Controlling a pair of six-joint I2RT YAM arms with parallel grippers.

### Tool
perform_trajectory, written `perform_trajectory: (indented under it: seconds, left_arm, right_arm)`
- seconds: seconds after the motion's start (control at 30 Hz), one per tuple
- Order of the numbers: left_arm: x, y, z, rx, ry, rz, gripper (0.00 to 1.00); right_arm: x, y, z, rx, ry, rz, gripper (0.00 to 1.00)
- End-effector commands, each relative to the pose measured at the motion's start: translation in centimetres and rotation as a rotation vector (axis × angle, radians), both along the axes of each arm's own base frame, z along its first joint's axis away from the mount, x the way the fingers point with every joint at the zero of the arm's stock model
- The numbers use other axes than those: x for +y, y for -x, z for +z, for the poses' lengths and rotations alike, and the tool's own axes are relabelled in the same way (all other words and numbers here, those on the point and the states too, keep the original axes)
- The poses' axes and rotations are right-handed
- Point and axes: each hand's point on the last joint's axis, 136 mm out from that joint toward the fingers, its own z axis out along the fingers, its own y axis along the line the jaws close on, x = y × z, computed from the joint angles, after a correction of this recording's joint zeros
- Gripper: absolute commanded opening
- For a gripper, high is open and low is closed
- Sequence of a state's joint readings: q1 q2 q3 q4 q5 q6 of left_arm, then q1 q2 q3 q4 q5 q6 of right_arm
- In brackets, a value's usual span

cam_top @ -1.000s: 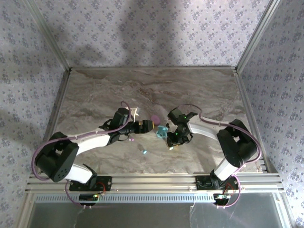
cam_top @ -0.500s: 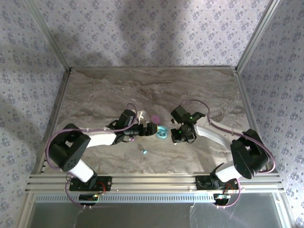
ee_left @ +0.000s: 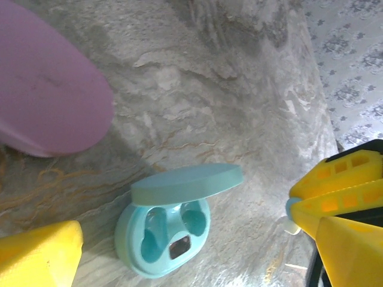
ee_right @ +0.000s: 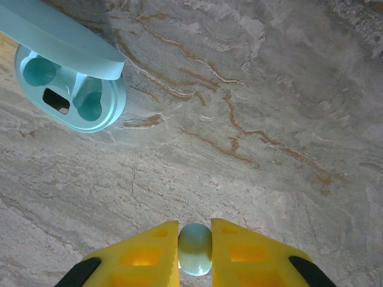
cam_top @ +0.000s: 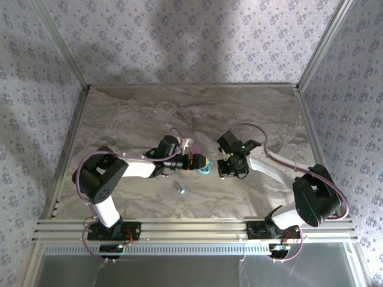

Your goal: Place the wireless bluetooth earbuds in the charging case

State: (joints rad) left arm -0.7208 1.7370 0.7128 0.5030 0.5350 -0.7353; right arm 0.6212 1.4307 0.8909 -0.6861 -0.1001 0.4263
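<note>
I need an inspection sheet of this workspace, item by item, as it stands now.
Surface: marble-patterned table, no spill seen.
Job's things: teal charging case open, both sockets empty; held teal earbud in the right gripper; loose teal earbud on the table; pink case beside the teal one.
Clutter: nothing seen.
Grippers: left gripper open, at the teal case; right gripper shut on the held teal earbud.
Cables: purple cables loop along both arms.
Surroundings: patterned walls, aluminium frame.

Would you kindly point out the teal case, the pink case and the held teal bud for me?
teal case (ee_left: 185,184): left wrist view, on its open lid.
pink case (ee_left: 48,101): left wrist view, on its shell.
teal bud (ee_right: 195,246): right wrist view, on its middle.
</note>
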Motion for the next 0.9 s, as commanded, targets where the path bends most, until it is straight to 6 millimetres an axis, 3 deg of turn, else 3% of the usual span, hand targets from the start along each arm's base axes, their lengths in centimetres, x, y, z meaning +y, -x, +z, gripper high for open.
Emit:
perform_trajectory:
  seconds: [0.0, 0.33, 0.57, 0.87]
  left_arm:
    - [-1.6, 0.4, 0.6, 0.0, 0.042, -0.06, 1.0]
    - [-2.4, 1.5, 0.4, 0.019, 0.039, -0.088, 1.0]
    - [-1.9, 1.7, 0.1, 0.047, 0.015, -0.065, 1.0]
    - [-1.6, 2.5, 1.4, 0.062, 0.047, -0.064, 1.0]
  right_arm:
    - [-0.7, 0.0, 0.9, -0.007, 0.008, -0.031, 0.18]
    - [-1.5, 0.2, 0.8, -0.002, 0.005, -0.05, 0.18]
    - [-2.4, 0.6, 1.4, -0.004, 0.017, -0.071, 0.18]
    - [-3.1, 0.6, 1.8, -0.018, 0.021, -0.104, 0.18]
